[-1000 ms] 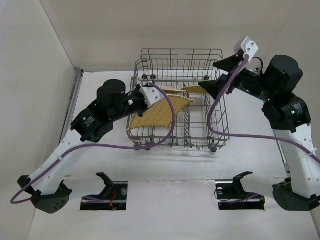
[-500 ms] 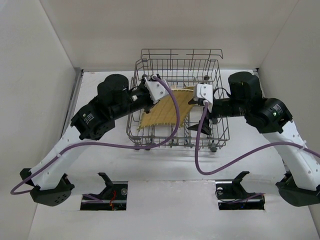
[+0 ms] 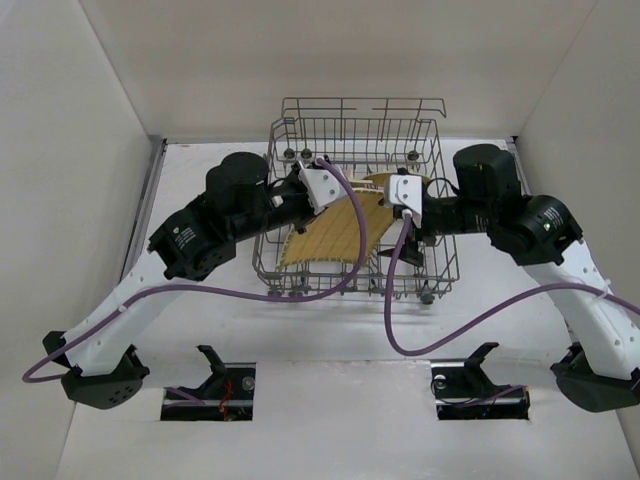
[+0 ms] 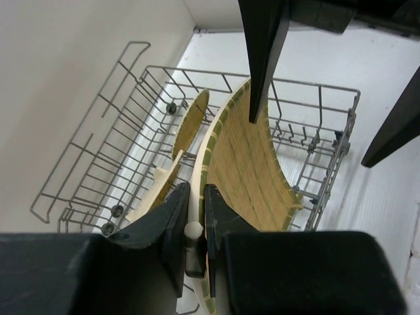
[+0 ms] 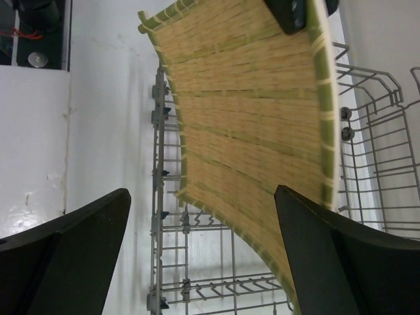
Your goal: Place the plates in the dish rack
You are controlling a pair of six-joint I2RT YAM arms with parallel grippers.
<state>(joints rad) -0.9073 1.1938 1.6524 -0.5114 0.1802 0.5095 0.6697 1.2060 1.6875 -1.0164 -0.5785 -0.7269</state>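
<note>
**While the left gripper clamps the striped plate, the right one gapes wide**

As I look down from the top camera, the dish rack point(image 3: 362, 125) sits at 12 o'clock from the arm bases, on the white table point(image 3: 330, 340). Both wrists reach into it.

The left gripper point(image 4: 195, 197) is closed down narrow on the rim of the striped plate point(image 4: 249, 170). One finger lies on each face, and the pale edge is pinched between them. In the top view that grip is at about 11 o'clock on the plate, which stands tilted inside the rack, left of centre, with its ribbed face up and toward 6 o'clock.

The right gripper point(image 5: 201, 191) comes in from 3 o'clock with its jaws spread very wide. It holds nothing. The ribbed face fills the gap between its fingers in the wrist view. I cannot tell whether either fingertip touches the plate.

Two more plates stand edge-on toward 12 o'clock in the rack: a tan plate point(image 4: 190, 121) and a paler plate point(image 4: 161, 184) just beside the gripped one.
</note>
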